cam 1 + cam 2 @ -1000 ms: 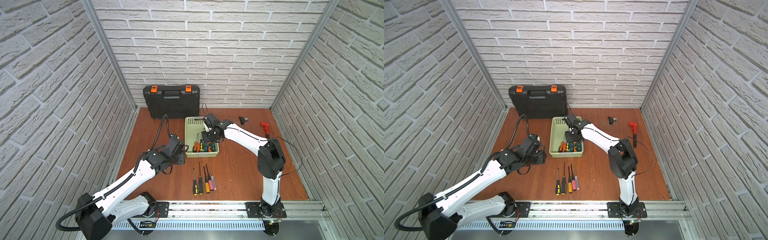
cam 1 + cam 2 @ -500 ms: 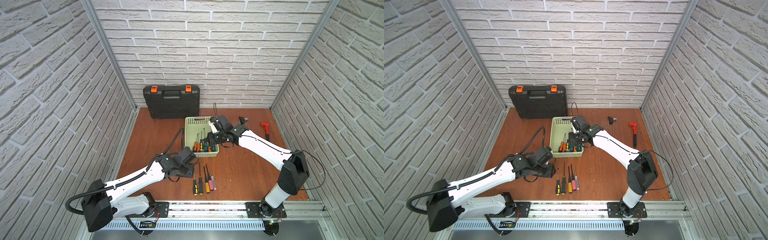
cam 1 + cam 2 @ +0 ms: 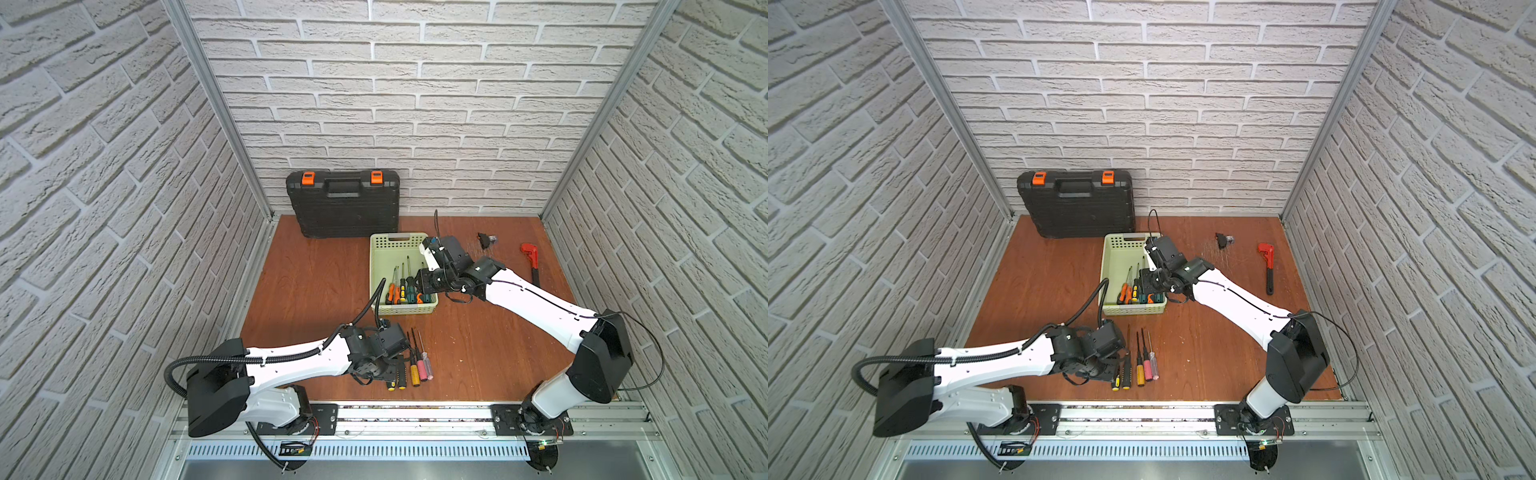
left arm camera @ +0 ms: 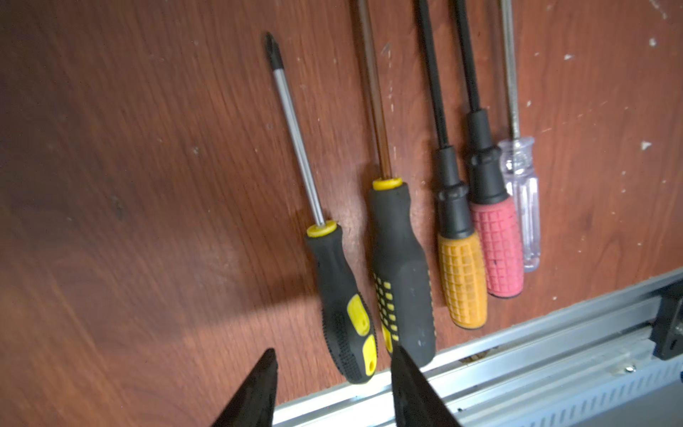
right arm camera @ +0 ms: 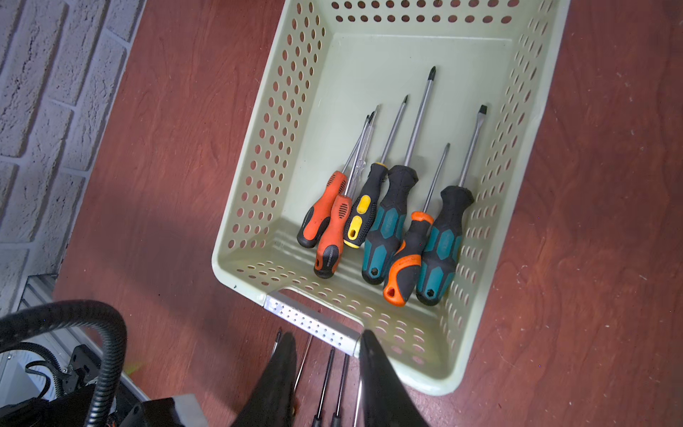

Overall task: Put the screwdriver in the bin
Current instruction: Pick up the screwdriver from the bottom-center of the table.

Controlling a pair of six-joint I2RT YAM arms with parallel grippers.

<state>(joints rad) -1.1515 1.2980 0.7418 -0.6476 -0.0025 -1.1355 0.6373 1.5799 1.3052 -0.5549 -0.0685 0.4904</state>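
Note:
Several screwdrivers lie in a row on the wooden floor near the front rail: a small black-and-yellow one (image 4: 340, 295), a thicker black-and-yellow one (image 4: 403, 277), an orange (image 4: 462, 281), a pink (image 4: 499, 251) and a clear-handled one (image 4: 525, 207). My left gripper (image 4: 334, 350) (image 3: 388, 368) hovers open just over the small black-and-yellow handle's butt end, holding nothing. The pale green bin (image 3: 376, 270) (image 5: 273, 129) holds several screwdrivers (image 5: 388, 222). My right gripper (image 5: 327, 338) (image 3: 419, 282) hangs above the bin's near end, jaws apart and empty.
A black toolcase (image 3: 345, 203) with orange latches leans on the back wall. A red pipe wrench (image 3: 530, 259) and a small black part (image 3: 484, 240) lie at the back right. The aluminium rail (image 3: 415, 411) runs right in front of the handles' butt ends.
My left arm has swung from beside the bin toward the front, down over the row of screwdrivers. My right arm has pulled back, its gripper rising a little.

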